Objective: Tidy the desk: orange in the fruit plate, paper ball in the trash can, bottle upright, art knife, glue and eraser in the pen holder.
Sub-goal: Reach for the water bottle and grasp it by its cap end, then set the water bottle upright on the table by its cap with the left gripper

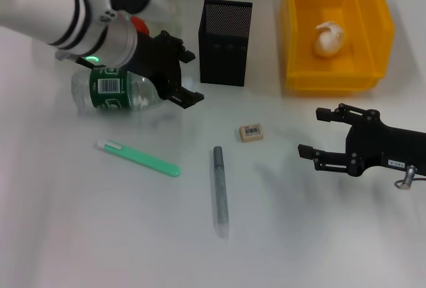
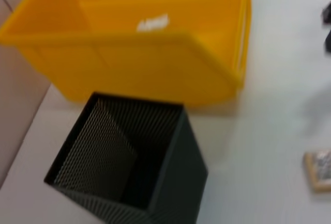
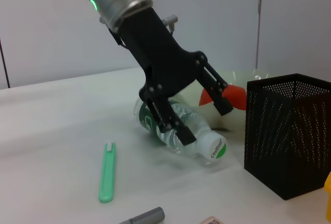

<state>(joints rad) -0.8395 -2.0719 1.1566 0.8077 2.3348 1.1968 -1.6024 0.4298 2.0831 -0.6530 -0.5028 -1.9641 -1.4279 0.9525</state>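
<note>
The clear bottle (image 1: 116, 92) with its green label lies on its side at the left. My left gripper (image 1: 192, 75) stands open over its cap end (image 3: 214, 149), one finger (image 3: 181, 133) in front of the neck. Behind the arm the orange (image 1: 138, 23) shows partly in the fruit plate (image 1: 166, 8). The black mesh pen holder (image 1: 225, 33) stands at the back centre. The paper ball (image 1: 329, 38) lies in the yellow trash can (image 1: 299, 48). The eraser (image 1: 251, 132), green art knife (image 1: 138, 157) and grey glue stick (image 1: 220, 188) lie on the table. My right gripper (image 1: 311, 132) is open to the right of the eraser.
The white table (image 1: 80, 235) runs to the near edge. The trash can (image 2: 155, 53) stands close beside the pen holder (image 2: 129, 162), with a narrow gap between them. A pale wall rises behind the table.
</note>
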